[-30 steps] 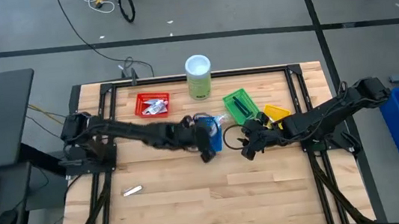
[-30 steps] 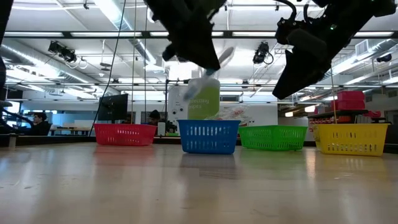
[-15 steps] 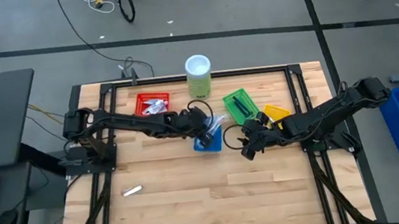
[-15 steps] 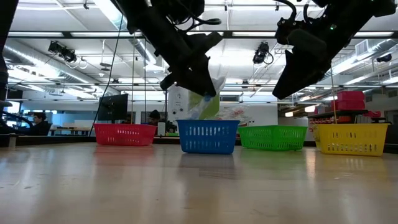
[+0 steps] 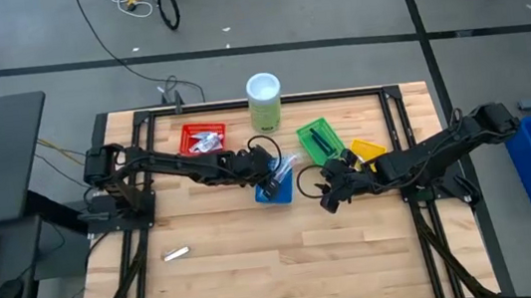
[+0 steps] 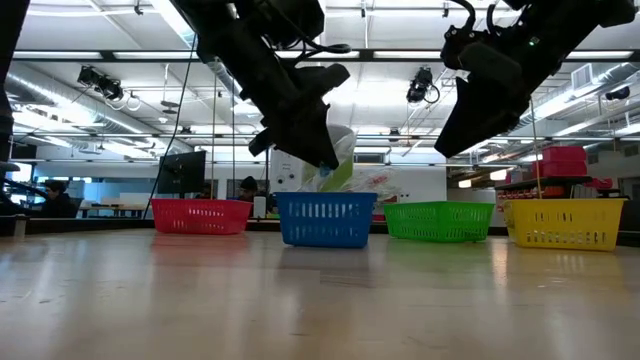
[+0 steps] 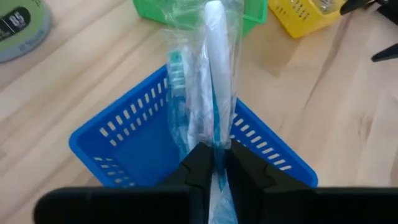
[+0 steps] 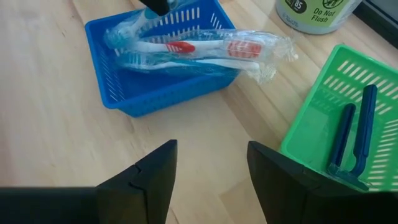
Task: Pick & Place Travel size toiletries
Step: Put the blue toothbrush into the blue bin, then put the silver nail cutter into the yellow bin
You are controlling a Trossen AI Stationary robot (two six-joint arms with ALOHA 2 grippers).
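— Left gripper (image 7: 214, 163) sits at mid-frame in the high view, jaws pinched on one end of a wrapped toothbrush pack (image 7: 208, 81) that hangs into the blue basket (image 7: 118, 146).

— How will it handle?

— Light, I'd judge. The brushes inside are stiff; the clear wrap is crinkly and probably slick, so the pack may swing or slip from an end pinch. Gripping across the handles mid-length looks safer.

— And the right gripper (image 8: 208, 171)?

— Fingers spread wide, holding nothing, hovering just right of the blue basket. Blue razors (image 8: 351, 140) lie in the green basket (image 8: 314, 134) at right; one small item (image 5: 176, 252) lies loose at lower left.
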